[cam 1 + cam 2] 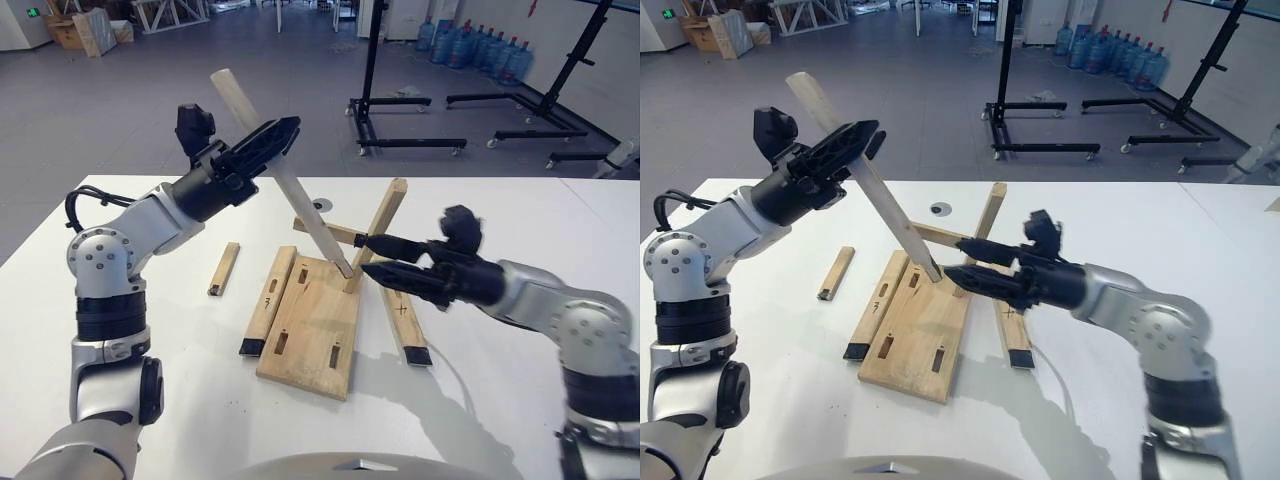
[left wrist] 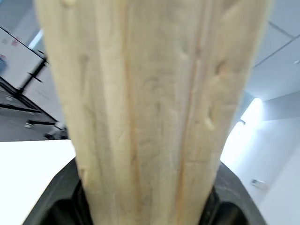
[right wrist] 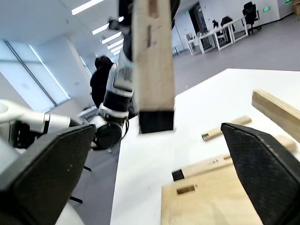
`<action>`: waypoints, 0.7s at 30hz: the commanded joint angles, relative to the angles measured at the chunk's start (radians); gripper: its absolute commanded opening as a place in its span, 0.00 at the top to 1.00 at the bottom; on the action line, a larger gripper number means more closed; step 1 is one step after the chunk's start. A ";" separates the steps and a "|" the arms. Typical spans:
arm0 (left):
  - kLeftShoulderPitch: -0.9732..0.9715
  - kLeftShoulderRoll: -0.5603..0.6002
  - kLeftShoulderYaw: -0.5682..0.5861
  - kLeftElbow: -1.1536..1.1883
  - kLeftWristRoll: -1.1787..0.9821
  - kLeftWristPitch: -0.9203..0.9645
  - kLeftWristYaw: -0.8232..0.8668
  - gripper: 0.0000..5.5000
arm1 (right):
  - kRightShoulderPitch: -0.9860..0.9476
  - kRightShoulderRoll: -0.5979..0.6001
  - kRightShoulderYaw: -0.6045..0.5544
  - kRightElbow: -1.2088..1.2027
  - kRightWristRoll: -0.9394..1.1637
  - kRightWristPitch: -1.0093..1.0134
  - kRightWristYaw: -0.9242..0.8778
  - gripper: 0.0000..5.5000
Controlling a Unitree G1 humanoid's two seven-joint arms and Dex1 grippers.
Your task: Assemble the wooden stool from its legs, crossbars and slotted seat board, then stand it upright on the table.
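Leg held above the seat board

Left jaws clamp the leg (image 1: 310,215) high and tilted. A spare crossbar (image 1: 224,268) lies on the table (image 1: 180,340) below, and the leg's lower end hangs above the flat seat board (image 1: 318,325). Right jaws gape just beside it, having just let go of it

grey floor (image 1: 150,100) | black wheeled racks (image 1: 410,142) | water jugs (image 1: 480,50) | white table (image 1: 520,220)

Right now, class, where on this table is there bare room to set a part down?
Bare table lies in front of the short bar, left of the board, and at the far right corner. The middle, around board and legs, is crowded.
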 commanded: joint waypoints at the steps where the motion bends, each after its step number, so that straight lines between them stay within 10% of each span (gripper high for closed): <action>1: 0.006 0.121 0.111 -0.031 0.087 -0.042 -0.034 0.63 | 0.131 -0.157 0.068 -0.152 -0.191 -0.097 0.180 0.02; 9: 0.034 0.160 0.140 -0.136 0.314 -0.169 -0.059 0.63 | -0.152 0.066 0.612 -0.011 -0.934 -0.508 0.001 0.02; 21: 0.105 0.104 0.084 -0.169 0.430 -0.196 -0.125 0.63 | -0.212 0.183 0.889 0.140 -1.232 -0.619 0.023 0.02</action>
